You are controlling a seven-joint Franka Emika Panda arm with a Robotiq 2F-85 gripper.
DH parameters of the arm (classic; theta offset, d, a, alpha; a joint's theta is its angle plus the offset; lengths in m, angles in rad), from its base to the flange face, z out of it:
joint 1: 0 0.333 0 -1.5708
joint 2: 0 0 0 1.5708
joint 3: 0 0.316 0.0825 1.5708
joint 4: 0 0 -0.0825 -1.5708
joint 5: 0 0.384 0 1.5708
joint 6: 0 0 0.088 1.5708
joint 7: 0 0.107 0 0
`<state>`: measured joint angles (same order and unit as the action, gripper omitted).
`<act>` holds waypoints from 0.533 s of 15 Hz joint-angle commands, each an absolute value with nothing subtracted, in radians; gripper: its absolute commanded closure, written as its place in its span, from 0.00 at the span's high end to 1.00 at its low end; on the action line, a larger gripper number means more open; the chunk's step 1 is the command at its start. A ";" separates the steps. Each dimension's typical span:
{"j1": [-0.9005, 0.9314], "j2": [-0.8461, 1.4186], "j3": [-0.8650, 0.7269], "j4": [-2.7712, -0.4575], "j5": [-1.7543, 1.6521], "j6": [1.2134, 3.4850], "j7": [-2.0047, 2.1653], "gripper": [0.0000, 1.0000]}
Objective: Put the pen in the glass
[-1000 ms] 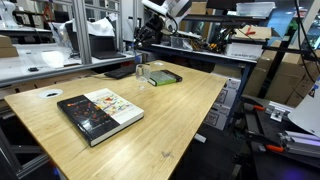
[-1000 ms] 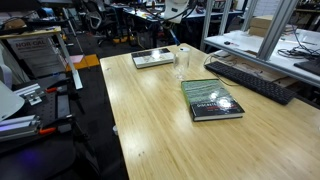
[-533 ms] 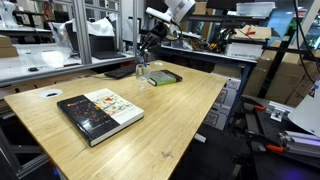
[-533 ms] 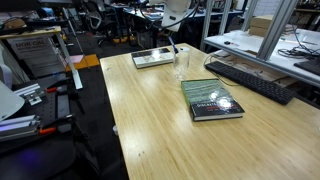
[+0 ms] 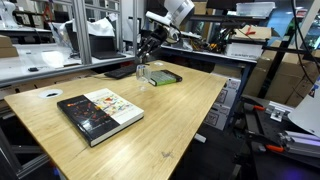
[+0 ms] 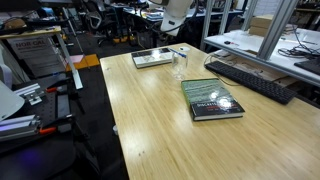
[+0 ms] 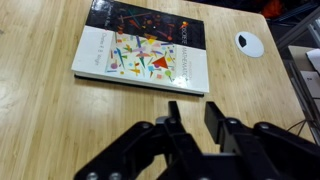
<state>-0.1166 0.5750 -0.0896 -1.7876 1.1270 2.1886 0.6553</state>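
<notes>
Delivery stage, by my read: the pen belongs in the glass, yet it is too small to find in all but one view. It's not on the bare wood, but at the glass, leaning at its rim. Nearest, toward the near edge of the tabletop, lies the colourful book (image 5: 100, 112). Way back by the far edge stands the glass (image 5: 143, 72), upright, just beside the flat green slab (image 5: 165, 77). Above the glass hangs the gripper (image 5: 146, 47), clear of the rim, pointing down at a slant. In the wrist view the fingers (image 7: 178, 125) stand apart, with a clear gap between them and nothing seen in it. The gripper is empty and opening. Next call: if the pen is already in, lift away. Farthest, the white arm (image 5: 178, 12) reaches in from beyond the far edge, wrist bent downward
</notes>
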 commanded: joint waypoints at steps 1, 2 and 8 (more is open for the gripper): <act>-0.118 0.559 -0.089 -1.796 1.163 2.191 0.656 0.64; -0.115 0.555 -0.091 -1.801 1.159 2.195 0.658 0.73; -0.060 0.507 -0.114 -1.828 1.078 2.250 0.750 1.00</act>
<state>-0.1022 0.5548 -0.0906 -1.7895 1.1236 2.2007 0.6791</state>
